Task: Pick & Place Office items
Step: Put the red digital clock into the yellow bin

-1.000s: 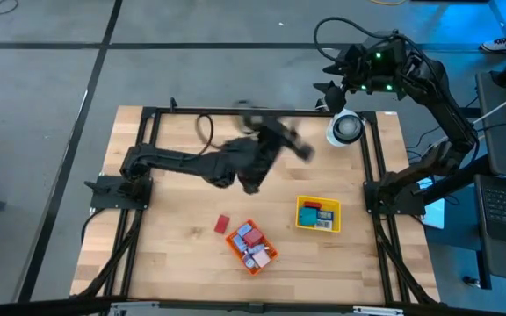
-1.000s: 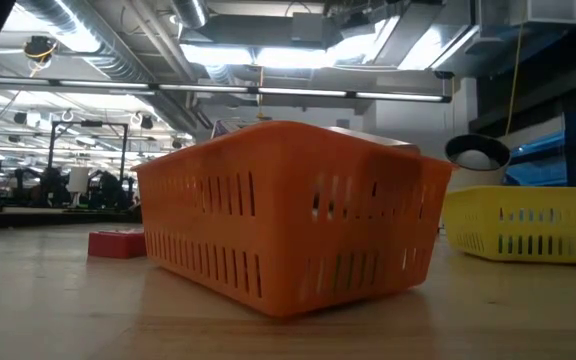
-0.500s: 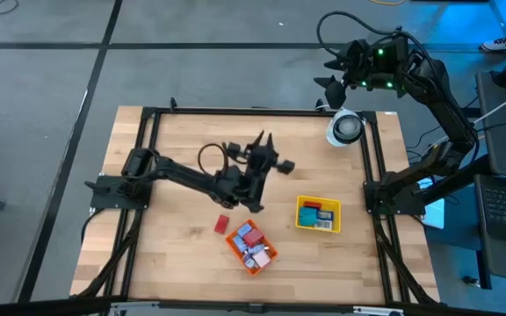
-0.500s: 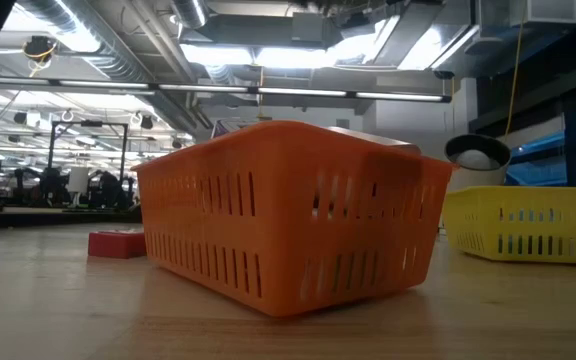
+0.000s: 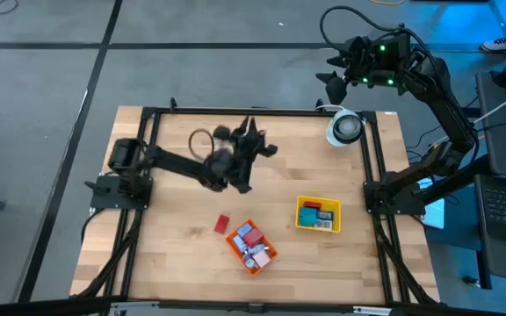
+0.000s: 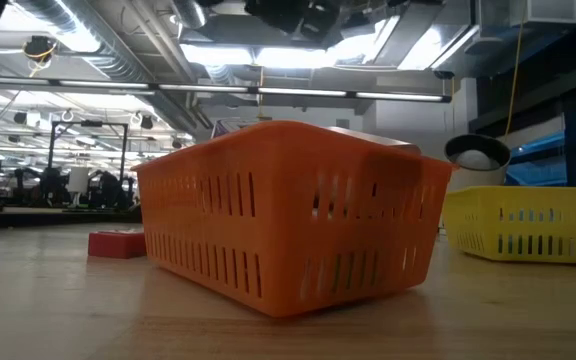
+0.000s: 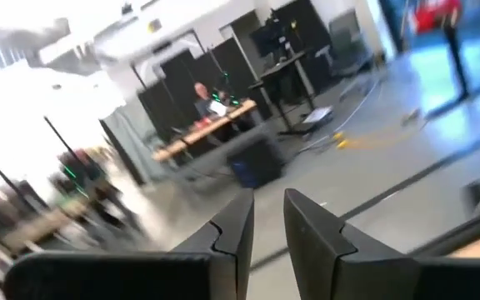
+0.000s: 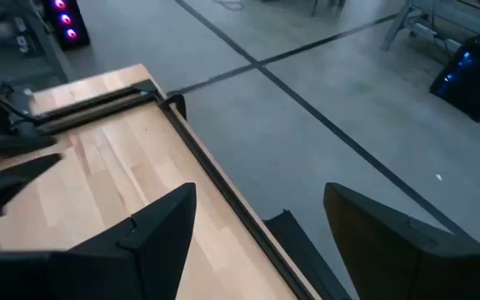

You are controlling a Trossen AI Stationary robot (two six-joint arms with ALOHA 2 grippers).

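My left gripper (image 5: 246,127) hangs over the table's middle, level and well above the wood; its fingers (image 7: 233,237) stand a narrow gap apart with nothing between them. Its dark underside (image 6: 288,15) shows at the top of the low view. Several small office items lie in the orange tray (image 5: 262,261) near the front edge, and more lie in the yellow tray (image 5: 302,213) to its right. One red piece (image 5: 222,225) lies flat on the wood left of the orange tray. My right gripper (image 5: 330,72) waits open beyond the far right corner.
A white roll (image 5: 344,128) sits at the table's far right corner. A black frame (image 5: 235,111) runs around the work area. In the low view the orange tray (image 6: 288,220) stands nearest, with the yellow tray (image 6: 528,225) to its right and the red piece (image 6: 116,243) to its left.
My left gripper has come down over the table's middle, drawn back toward the left edge, and its wrist has rolled. It now shows at the top of the low view, where it did not before. The trays and pieces have not moved.
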